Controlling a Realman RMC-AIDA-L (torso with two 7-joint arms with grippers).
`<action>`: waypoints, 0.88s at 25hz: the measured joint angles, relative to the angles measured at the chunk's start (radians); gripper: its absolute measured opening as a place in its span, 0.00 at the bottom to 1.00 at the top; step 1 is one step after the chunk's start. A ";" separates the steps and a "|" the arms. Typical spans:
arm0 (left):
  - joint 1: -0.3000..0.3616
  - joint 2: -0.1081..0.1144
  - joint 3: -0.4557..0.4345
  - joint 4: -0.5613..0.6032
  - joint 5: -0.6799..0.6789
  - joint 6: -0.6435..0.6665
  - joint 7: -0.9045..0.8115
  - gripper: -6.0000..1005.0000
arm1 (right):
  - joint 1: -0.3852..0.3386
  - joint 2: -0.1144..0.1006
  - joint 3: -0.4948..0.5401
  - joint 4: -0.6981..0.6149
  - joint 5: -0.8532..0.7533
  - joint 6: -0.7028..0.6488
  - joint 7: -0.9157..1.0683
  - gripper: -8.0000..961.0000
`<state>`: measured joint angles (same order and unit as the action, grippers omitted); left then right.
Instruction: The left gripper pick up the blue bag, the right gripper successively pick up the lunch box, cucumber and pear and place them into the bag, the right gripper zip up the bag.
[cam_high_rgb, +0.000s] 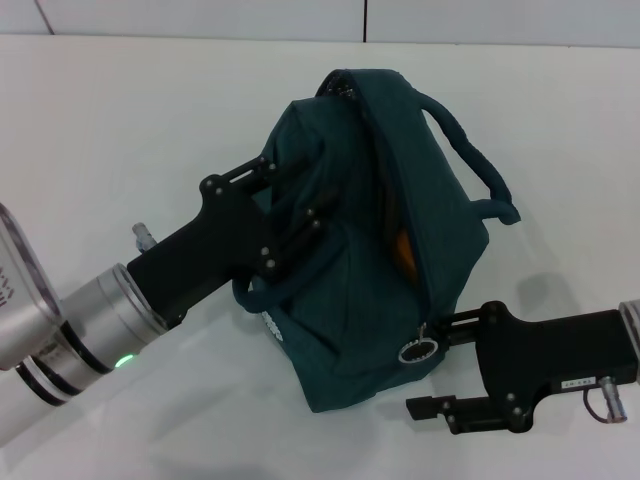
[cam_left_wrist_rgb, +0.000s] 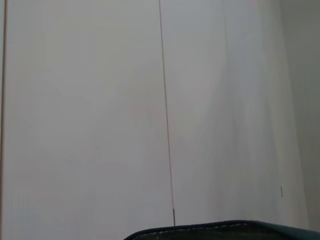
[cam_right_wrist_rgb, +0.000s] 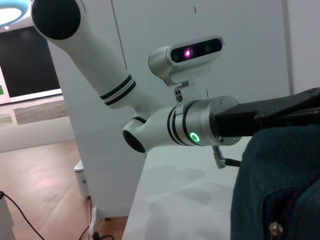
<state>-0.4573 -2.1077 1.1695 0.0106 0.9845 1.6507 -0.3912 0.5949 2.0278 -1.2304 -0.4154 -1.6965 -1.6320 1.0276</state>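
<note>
The blue bag (cam_high_rgb: 350, 300) stands tilted on the white table. My left gripper (cam_high_rgb: 295, 192) is part open at its near handle and fabric and holds it up. The bag's zipper slit gapes a little, and an orange patch of the pear (cam_high_rgb: 404, 250) shows inside. The lunch box and cucumber are hidden. The metal ring pull (cam_high_rgb: 418, 351) hangs at the slit's near end. My right gripper (cam_high_rgb: 428, 365) is open, and the ring pull lies just under its upper finger (cam_high_rgb: 455, 324). The right wrist view shows the bag (cam_right_wrist_rgb: 280, 170) and the left gripper (cam_right_wrist_rgb: 280, 112). The bag's edge (cam_left_wrist_rgb: 225, 231) shows in the left wrist view.
The bag's far handle (cam_high_rgb: 475, 165) sticks out to the right. The white table (cam_high_rgb: 120, 120) spreads around the bag, with a wall seam behind. The left arm's silver cylinder (cam_high_rgb: 90, 320) lies low at the left. The left arm's wrist camera (cam_right_wrist_rgb: 192, 55) shows in the right wrist view.
</note>
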 joint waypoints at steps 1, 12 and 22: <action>0.000 0.000 0.000 0.000 -0.001 0.000 0.000 0.52 | -0.002 0.000 0.002 0.000 0.001 0.000 -0.002 0.56; -0.003 0.000 0.000 0.000 -0.002 0.000 0.000 0.53 | -0.007 -0.006 0.006 -0.010 0.038 0.012 -0.038 0.49; 0.002 0.000 -0.004 -0.003 -0.034 0.008 -0.022 0.55 | -0.017 -0.006 0.008 -0.023 0.040 0.000 -0.174 0.12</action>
<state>-0.4549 -2.1076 1.1658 0.0079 0.9506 1.6585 -0.4127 0.5778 2.0219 -1.2226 -0.4388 -1.6563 -1.6320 0.8534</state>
